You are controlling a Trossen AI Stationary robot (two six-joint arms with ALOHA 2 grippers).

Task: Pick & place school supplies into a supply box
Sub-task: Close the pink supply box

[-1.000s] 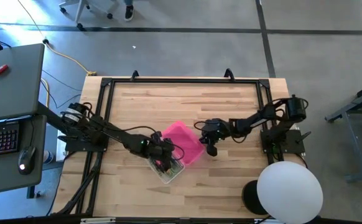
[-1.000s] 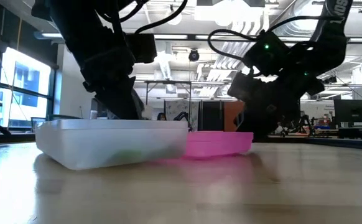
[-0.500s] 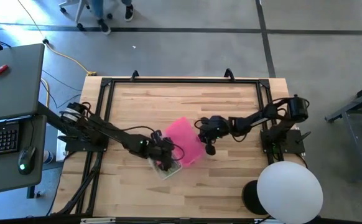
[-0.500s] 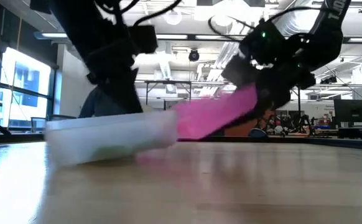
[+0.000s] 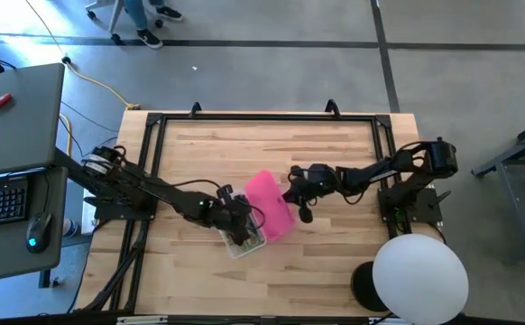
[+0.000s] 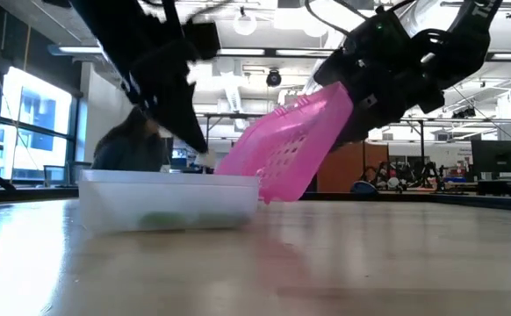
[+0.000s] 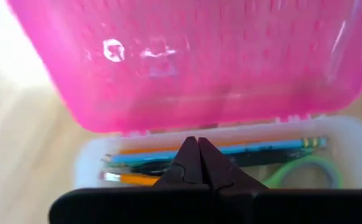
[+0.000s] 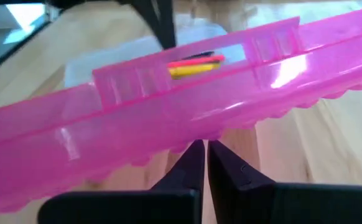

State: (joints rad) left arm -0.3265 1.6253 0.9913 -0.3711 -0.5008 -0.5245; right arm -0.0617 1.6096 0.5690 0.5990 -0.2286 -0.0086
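Observation:
The clear supply box (image 5: 243,239) (image 6: 168,197) sits on the table near its middle. Its pink lid (image 5: 270,206) (image 6: 295,145) stands tilted up from the hinge side. Inside lie orange, blue and dark pencils (image 7: 212,152) and green scissors (image 7: 302,171); red and yellow pencils (image 8: 194,65) show past the lid. My left gripper (image 5: 235,221) (image 7: 197,144) is shut over the box. My right gripper (image 5: 297,197) (image 8: 204,149) is shut under the lid. My left gripper's shut fingers come from above, slanting down to the box's rim (image 6: 205,160). I cannot tell whether they touch it. My right gripper props the lid up with its shut fingertips (image 8: 193,155), coming from the table's right, under the lid's free long edge (image 8: 199,134). The lid leans tilted on them, its hinge edge still on the box.
A black rail frame (image 5: 262,117) runs around the table top. A white round object (image 5: 420,275) covers the near right corner. A desk with a keyboard (image 5: 1,199) stands left of the table. Bare wood lies on the far side.
The pink lid lay flat on the table beside the box and has swung up about its hinge edge to a steep tilt. My right gripper has moved up and toward the table's left with it. The box has slid a little along the table.

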